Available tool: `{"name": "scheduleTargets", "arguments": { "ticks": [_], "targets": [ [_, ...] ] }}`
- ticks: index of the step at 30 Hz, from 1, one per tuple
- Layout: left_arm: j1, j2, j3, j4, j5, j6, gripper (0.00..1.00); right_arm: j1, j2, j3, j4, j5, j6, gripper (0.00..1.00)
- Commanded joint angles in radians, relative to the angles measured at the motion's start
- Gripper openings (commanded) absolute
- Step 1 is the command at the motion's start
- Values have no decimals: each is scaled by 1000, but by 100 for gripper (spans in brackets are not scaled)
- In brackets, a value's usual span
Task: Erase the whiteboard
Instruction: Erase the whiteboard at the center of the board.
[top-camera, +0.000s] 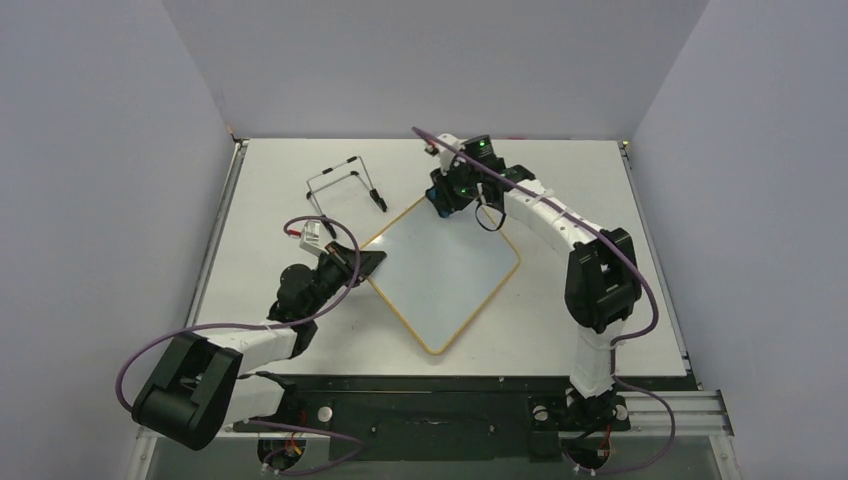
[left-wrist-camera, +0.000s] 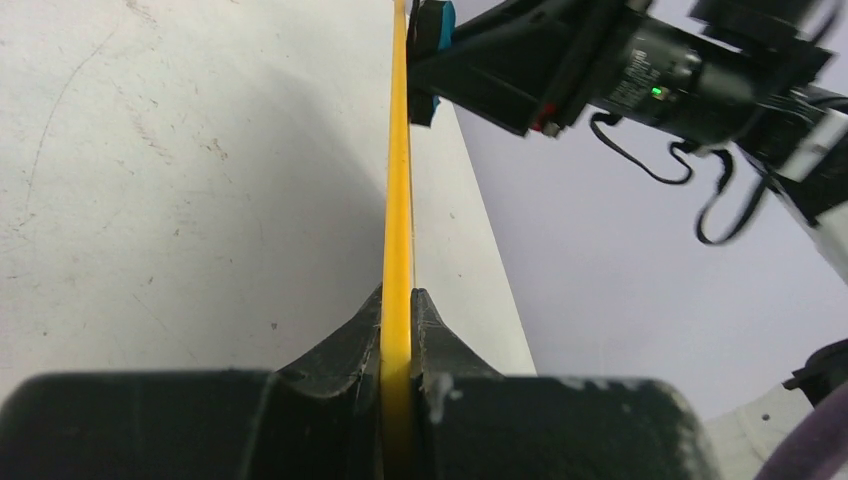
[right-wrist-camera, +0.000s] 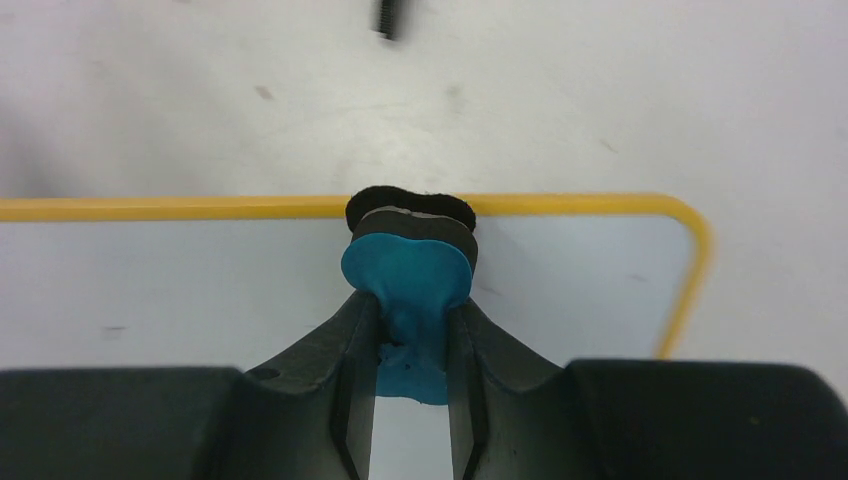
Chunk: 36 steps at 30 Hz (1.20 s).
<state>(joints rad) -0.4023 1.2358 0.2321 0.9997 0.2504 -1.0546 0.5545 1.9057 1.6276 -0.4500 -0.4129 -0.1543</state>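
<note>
Whiteboard (top-camera: 445, 270) is held up above mid-tabletop, turned diamond-wise. Left gripper (top-camera: 368, 262) pinches its left frame edge. Right gripper (top-camera: 443, 200) pinches the blue eraser (right-wrist-camera: 405, 270) at the board's far corner, so the face stretches nearward from it.

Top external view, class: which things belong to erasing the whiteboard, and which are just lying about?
In the job:
- glossy white rounded whiteboard with a yellow frame
- small blue eraser block with black felt
- left gripper, shut on the board's edge
- right gripper, shut on the eraser

Lying about:
- thin black wire stand, beyond the board, untouched
</note>
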Motion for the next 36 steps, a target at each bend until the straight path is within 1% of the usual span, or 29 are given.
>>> {"name": "scheduleTargets", "arguments": {
  "ticks": [1,2,5,8,10,13,15,17,18,22,24,26,28,29,30,31,32,33,34,35,36],
  "targets": [
    [-41,-80,90,212,191,-6,0,-137,62,-37,27,111,36,0],
    [-40,-80,92,212,189,-4,0,-148,57,-47,20,102,21,0],
    [-40,-77,101,212,189,0,0,-140,39,-122,-6,4,-33,0],
    [-40,-80,110,209,195,4,0,-85,21,-162,-67,-100,-75,0],
    [-40,-89,115,193,197,13,0,-29,-11,-173,-97,-133,-112,0],
    [-40,-107,120,161,198,33,0,65,-90,-183,-85,-137,-132,0],
    [-40,-117,123,139,203,48,0,78,-107,-160,-70,-106,-102,0],
    [-40,-124,125,123,210,65,0,56,-93,-123,-57,-59,-66,0],
    [-40,-126,125,113,211,69,0,43,-87,-102,-50,-8,-54,0],
    [-40,-135,132,90,221,90,0,-85,2,-38,-37,102,26,0],
    [-40,-142,136,71,221,103,0,-151,30,-42,-38,142,8,0],
    [-40,-148,141,50,222,118,0,-187,33,-71,-48,156,-13,0],
    [-40,-154,153,21,218,129,0,-194,-4,-115,-90,131,-52,0],
    [-40,-157,163,0,215,136,0,-188,-24,-170,-98,99,-67,0],
    [-40,-160,168,-9,209,139,0,-164,-69,-210,-104,84,-99,0],
    [-38,-160,179,-28,204,141,0,-147,-93,-291,-103,58,-112,0],
    [-39,-158,185,-37,189,139,0,-101,-140,-337,-88,44,-123,0],
    [-39,-154,197,-47,180,135,0,-76,-161,-427,-69,5,-122,0],
    [-39,-147,202,-49,156,128,0,-26,-204,-467,-16,-17,-107,0],
    [-40,-143,207,-49,140,108,0,-1,-223,-531,11,-60,-94,0],
    [-40,-137,205,-46,109,82,0,49,-259,-545,46,-73,-80,0]
  ]
}}
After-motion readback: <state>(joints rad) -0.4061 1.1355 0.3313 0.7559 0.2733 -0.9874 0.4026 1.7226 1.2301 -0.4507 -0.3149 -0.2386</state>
